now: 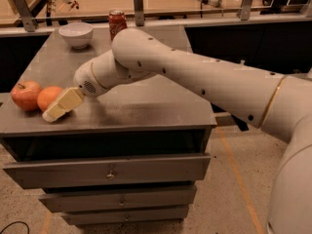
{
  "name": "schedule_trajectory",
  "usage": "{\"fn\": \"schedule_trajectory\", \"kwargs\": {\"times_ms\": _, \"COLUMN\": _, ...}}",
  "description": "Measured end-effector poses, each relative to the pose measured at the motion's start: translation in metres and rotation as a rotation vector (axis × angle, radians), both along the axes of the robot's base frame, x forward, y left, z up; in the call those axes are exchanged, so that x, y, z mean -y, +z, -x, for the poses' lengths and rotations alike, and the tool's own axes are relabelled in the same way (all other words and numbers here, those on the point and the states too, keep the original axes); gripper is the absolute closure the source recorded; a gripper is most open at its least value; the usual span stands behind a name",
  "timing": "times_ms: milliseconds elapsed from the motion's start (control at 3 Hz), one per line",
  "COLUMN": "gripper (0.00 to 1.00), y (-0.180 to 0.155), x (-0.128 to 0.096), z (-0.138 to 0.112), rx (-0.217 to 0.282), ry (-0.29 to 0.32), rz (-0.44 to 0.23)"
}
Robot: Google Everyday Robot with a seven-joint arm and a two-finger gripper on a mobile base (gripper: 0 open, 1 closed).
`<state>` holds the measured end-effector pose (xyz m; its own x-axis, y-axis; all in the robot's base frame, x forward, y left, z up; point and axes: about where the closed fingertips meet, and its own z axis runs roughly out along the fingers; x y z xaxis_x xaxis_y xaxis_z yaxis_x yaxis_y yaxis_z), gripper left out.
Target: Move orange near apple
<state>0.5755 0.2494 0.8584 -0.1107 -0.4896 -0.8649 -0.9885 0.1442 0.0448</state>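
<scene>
Orange [47, 95] near the surface's [146, 106] front-left corner, apple [25, 95] touching it on the left-edge side, pincer [61, 106] against the orange's front, partly covering it, grip impossible to tell

**Occlusions and cut-offs**

The hand [59, 107], at the worktop's [146, 108] front left, covers the lower right of the orange [46, 95]; contact there is hidden. Orange and apple [25, 95]: touching or just apart, cannot tell. The arm [204, 82] is cut off by the right edge. The can [117, 23] label is unreadable.
</scene>
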Motion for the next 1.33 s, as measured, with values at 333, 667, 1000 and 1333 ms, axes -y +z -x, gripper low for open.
{"fn": "schedule_trajectory", "kwargs": {"times_ms": 333, "gripper": 0.00, "y": 0.001, "x": 0.003, "z": -0.002, "rx": 0.010, "ry": -0.016, "rz": 0.009}}
{"fn": "schedule_trajectory", "kwargs": {"times_ms": 667, "gripper": 0.00, "y": 0.005, "x": 0.022, "z": -0.004, "rx": 0.021, "ry": -0.057, "rz": 0.025}}
{"fn": "schedule_trajectory", "kwargs": {"times_ms": 1000, "gripper": 0.00, "y": 0.015, "x": 0.061, "z": -0.004, "rx": 0.038, "ry": -0.131, "rz": 0.036}}
{"fn": "schedule_trajectory", "kwargs": {"times_ms": 1333, "gripper": 0.00, "y": 0.033, "x": 0.114, "z": -0.007, "rx": 0.095, "ry": -0.274, "rz": 0.055}}
